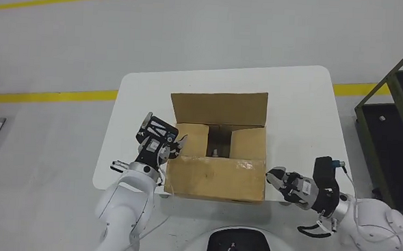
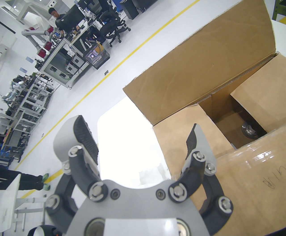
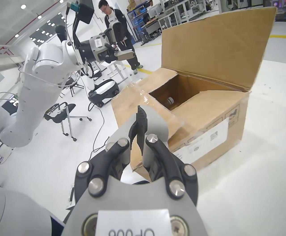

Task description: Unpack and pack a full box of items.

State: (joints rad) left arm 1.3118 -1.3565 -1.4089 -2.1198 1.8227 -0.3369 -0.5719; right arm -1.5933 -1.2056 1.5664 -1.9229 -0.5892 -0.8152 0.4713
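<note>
Box (image 1: 216, 177) sits mid-table on the white table (image 1: 148, 95). Its far flap (image 1: 219, 107) stands upright, the side flaps (image 1: 248, 143) are folded in flat, and the near flap (image 1: 216, 164) lies across the front under a strip of glossy tape (image 2: 263, 156). Between the flaps a dark gap is open, and down inside it is a small bottle-like item with a whitish cap.

It's corrugated card, so I judge it stiff across the panels, willing to bend only at the creases, and light at the flaps. That taped strip looks slick, a poor spot for pads. The best hold is likely the free edge of the near flap, pinched thin and swung back on its crease. How heavy the whole box is, I cannot tell. The bottle-like item looks hard and smooth and could roll or slip, so it wants a grip from straight above, through the gap.

Now the arms. The left gripper (image 2: 136, 125) hangs just beside the box's left side flap, over the table, pointing along that side toward the far flap. Its jaws are spread wide, with nothing between them. The right gripper (image 3: 139, 116) sits low at the right near corner, aimed at the box wall. Its fingers are drawn together, pads meeting, with nothing in them. Whether its tips touch the card I cannot tell.
</note>
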